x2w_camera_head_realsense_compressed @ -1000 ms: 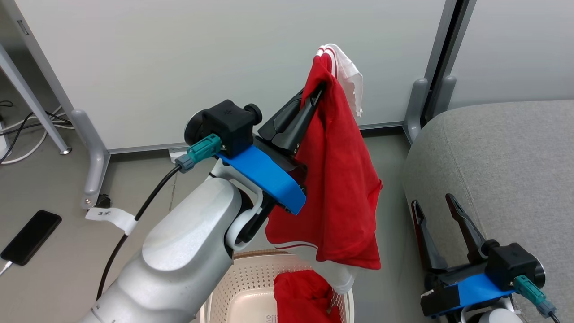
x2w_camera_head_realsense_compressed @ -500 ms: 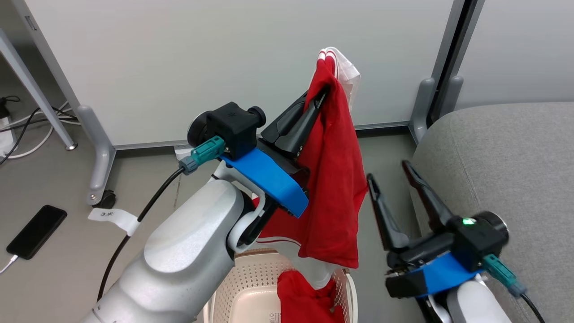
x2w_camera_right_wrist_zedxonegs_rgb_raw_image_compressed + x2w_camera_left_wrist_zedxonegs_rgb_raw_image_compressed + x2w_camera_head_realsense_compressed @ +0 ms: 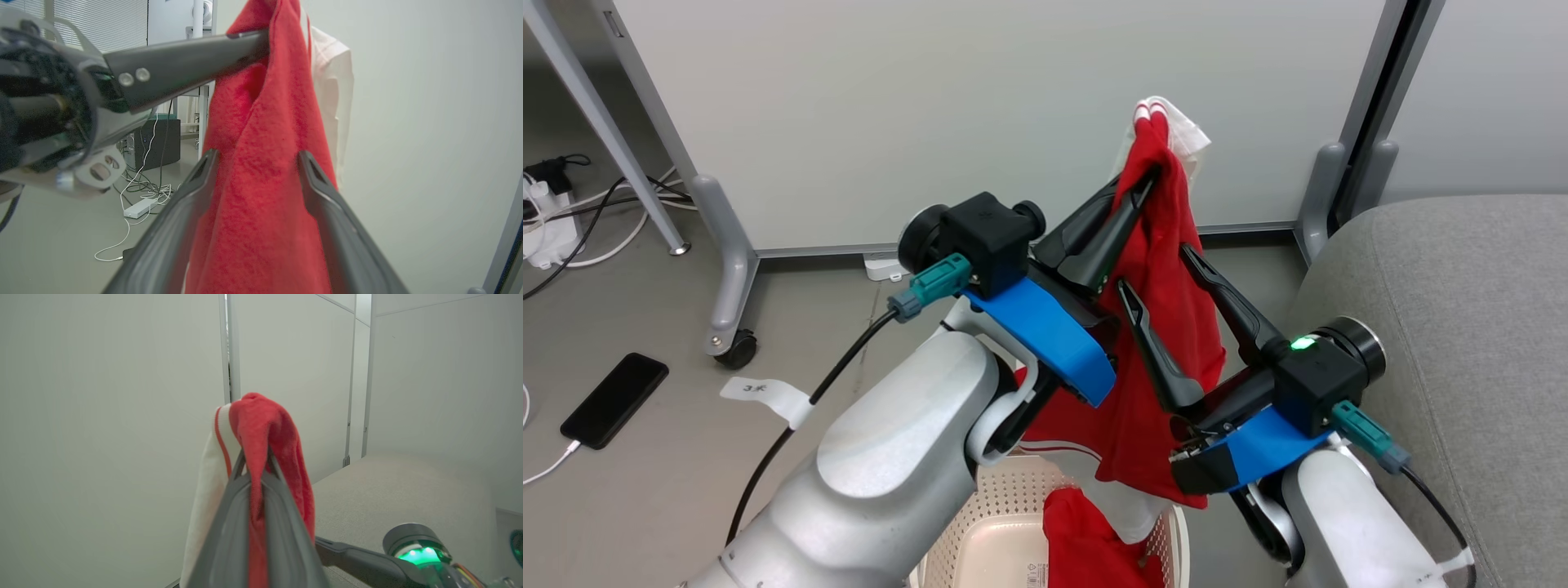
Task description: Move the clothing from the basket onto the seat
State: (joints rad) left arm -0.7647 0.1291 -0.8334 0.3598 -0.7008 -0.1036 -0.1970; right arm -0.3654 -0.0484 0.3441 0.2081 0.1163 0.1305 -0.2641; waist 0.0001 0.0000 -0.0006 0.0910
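1. The left gripper [image 3: 1145,178] is clenched on the top fold of a red garment [image 3: 1186,327] and holds it high above the basket [image 3: 1005,498]. The cloth hangs free, with its lower hem just over the basket rim.
2. The right gripper [image 3: 1153,268] is spread wide, with one finger on each side of the hanging cloth, below the left gripper's pinch. The right wrist view shows red fabric between the fingers, not squeezed.
3. A second red garment [image 3: 1086,539] lies in the basket, on its right side.
4. The grey sofa [image 3: 1462,327] stands to the right, near the basket.
5. Step in hand, as I read it: the first piece is lifted out and a handover to the right gripper is being set up.
6. Next move, by my judgement:
   - The right fingers close on the cloth.
   - The left gripper lets go, and the right arm swings the cloth right over the sofa cushion.
   - The right gripper lets go.
   - The hem must clear the basket rim on the way.
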